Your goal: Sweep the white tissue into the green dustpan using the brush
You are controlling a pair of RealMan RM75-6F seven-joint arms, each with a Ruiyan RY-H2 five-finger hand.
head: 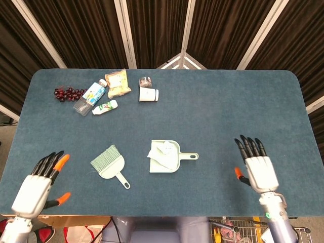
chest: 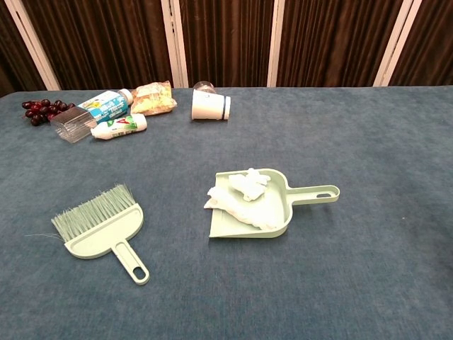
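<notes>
Presently the tissue (chest: 244, 195) lies crumpled inside the dustpan (chest: 279, 221), one edge hanging over the pan's open lip at 9 o'clock. The dustpan sits mid-desk (head: 212, 101), handle pointing to 3 o'clock. The brush (chest: 99, 225) lies flat at 9 o'clock of the dustpan, well apart from it, bristles toward 11 o'clock. Left hand (head: 36, 186): at the near left edge, fingers spread, holding nothing. Right hand (head: 258, 166): near right, fingers extended, likewise empty. Bottles (head: 95, 96), a cup (head: 149, 94) and grapes (head: 68, 93) are grouped at 11 o'clock.
</notes>
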